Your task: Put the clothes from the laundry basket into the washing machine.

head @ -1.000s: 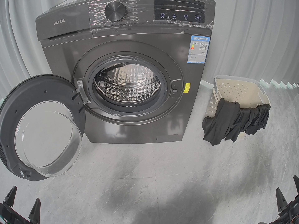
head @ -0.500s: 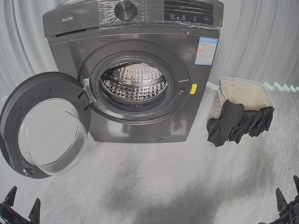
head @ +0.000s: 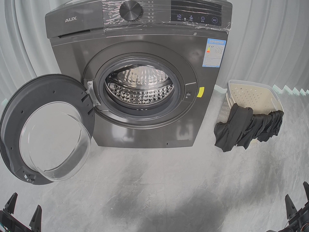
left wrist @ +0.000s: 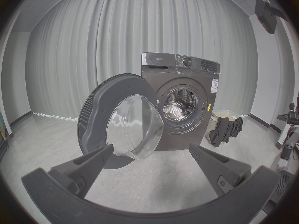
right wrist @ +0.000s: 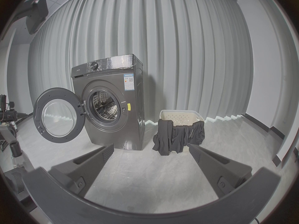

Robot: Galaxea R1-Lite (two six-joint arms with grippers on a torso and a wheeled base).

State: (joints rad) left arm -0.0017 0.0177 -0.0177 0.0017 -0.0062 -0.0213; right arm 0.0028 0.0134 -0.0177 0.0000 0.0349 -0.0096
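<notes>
Both claws hang low over the grey floor (head: pixel 161 184), well short of everything they are meant to deal with. The left claw (left wrist: pixel 150 147) is spread wide with nothing between its fingers. The right claw (right wrist: pixel 151 147) is just the same, released and empty.

Straight ahead of the left claw, and the nearest thing to it, is the round door (head: pixel 42 91) of the washing machine (head: pixel 141 33). It is swung fully open on its hinge, with the clear bowl of its window bulging toward the claw. Beyond the door, and more toward the right claw's side, stands the machine itself, its mouth open and the shiny steel drum (head: pixel 138 91) showing inside.

Ahead of the right claw, well apart from it, the pale laundry basket (head: pixel 254 94) sits on the floor just beside the machine, on the side away from the left claw. The black clothes (head: pixel 244 129) are draped over the basket's rim on the side facing the claw. Part of them lies inside, and the rest hangs down the outer wall to about the floor. A pleated light curtain (head: pixel 273 33) runs behind both machine and basket, far beyond either claw.
</notes>
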